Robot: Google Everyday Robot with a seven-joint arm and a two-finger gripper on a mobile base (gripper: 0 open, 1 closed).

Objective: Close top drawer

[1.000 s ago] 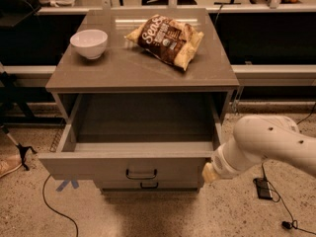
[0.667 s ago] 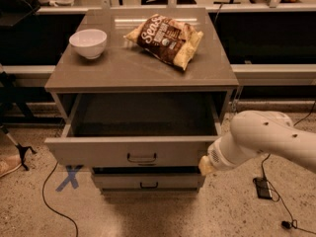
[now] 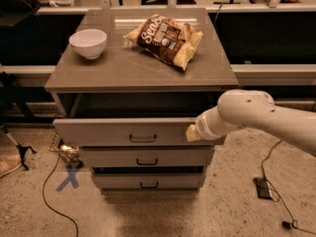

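The top drawer [image 3: 98,131] is the grey-brown front with a small black bar handle [image 3: 142,138] at centre. It stands out only a little from the cabinet, with a narrow dark gap above its front. My gripper [image 3: 190,133] is at the right end of the drawer front, pressed against it. The white arm [image 3: 256,117] reaches in from the right and hides the drawer's right end.
Two lower drawers [image 3: 146,158] with black handles sit below. On the cabinet top [image 3: 123,68] are a white bowl [image 3: 88,42] and a snack bag [image 3: 167,37]. A blue X [image 3: 68,177] and cables mark the floor. A black device [image 3: 263,187] lies at right.
The top drawer has gone from wide open to nearly shut. My gripper and arm moved forward with its front. The view has not moved.
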